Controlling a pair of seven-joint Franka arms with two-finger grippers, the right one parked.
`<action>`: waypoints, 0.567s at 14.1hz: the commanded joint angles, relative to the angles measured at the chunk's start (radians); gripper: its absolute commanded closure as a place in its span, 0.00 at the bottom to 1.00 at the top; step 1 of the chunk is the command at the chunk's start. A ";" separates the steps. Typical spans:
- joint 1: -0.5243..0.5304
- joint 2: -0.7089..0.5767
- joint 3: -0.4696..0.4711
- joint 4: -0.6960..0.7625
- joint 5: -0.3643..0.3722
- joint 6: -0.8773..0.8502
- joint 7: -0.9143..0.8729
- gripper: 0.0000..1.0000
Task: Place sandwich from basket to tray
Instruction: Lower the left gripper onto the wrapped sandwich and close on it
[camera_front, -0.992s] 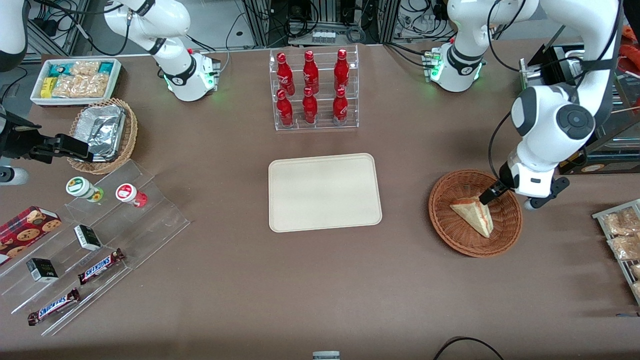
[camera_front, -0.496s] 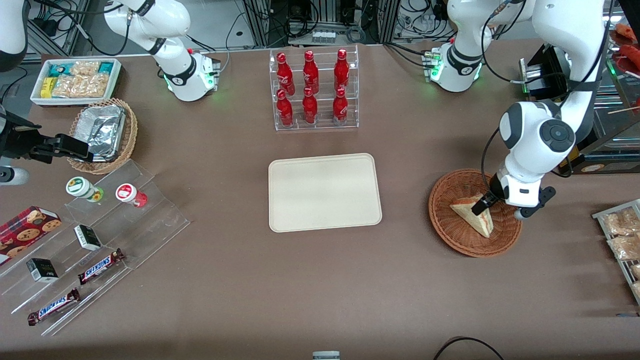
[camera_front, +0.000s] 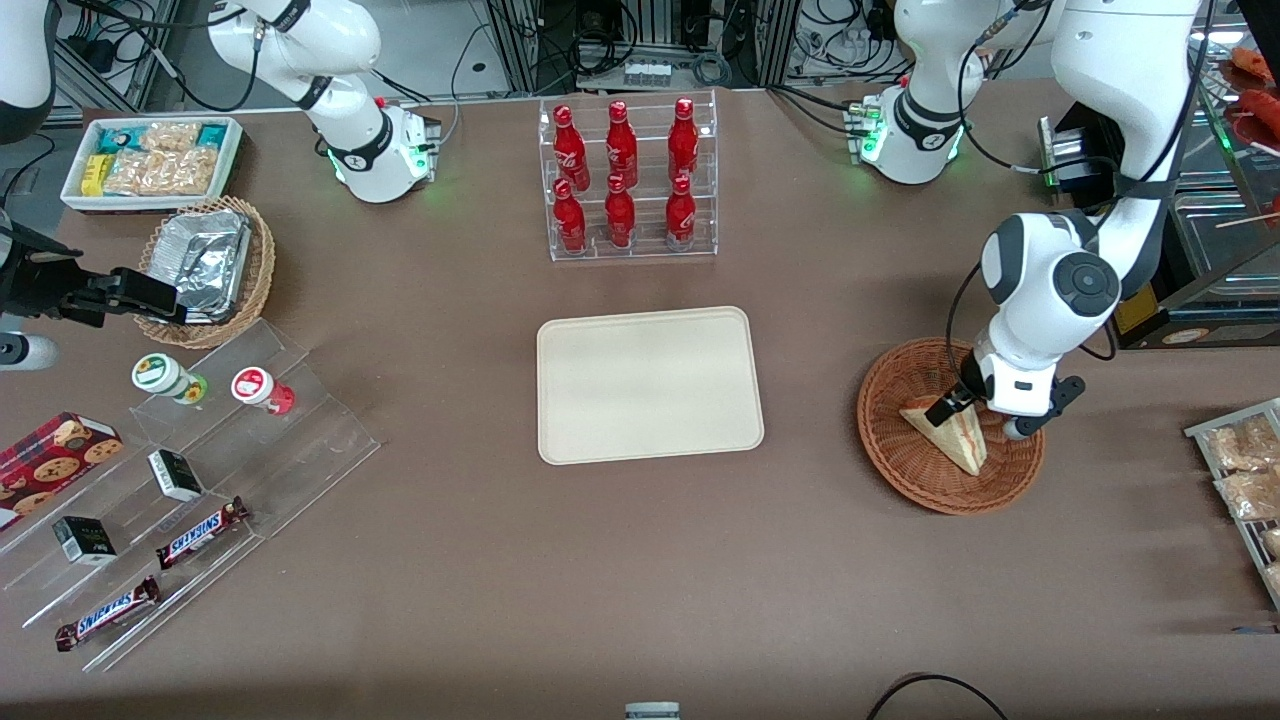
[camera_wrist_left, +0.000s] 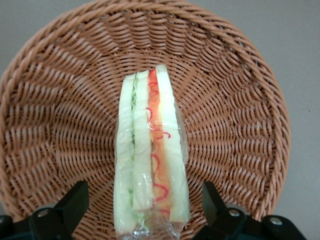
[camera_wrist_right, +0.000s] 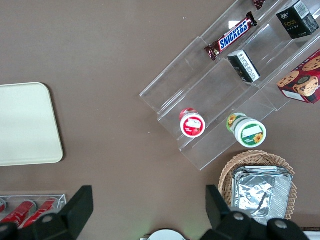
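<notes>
Pincer (camera_wrist_left: 145, 210) lower, astride one sandwich (camera_wrist_left: 150, 155)

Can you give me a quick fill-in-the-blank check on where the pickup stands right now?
1. The sandwich lies in the ____.
2. The end effector hangs over the basket with its fingers ____, one on each side of the sandwich.
3. The tray holds ____.
4. The clear rack holds six red ____.

Missing words: basket; open; nothing; bottles
</notes>
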 joint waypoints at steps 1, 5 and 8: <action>-0.002 0.011 -0.002 -0.026 -0.005 0.063 -0.016 0.10; 0.001 0.008 -0.001 -0.012 -0.005 0.057 -0.017 1.00; -0.002 -0.018 -0.007 0.006 0.000 0.023 -0.016 1.00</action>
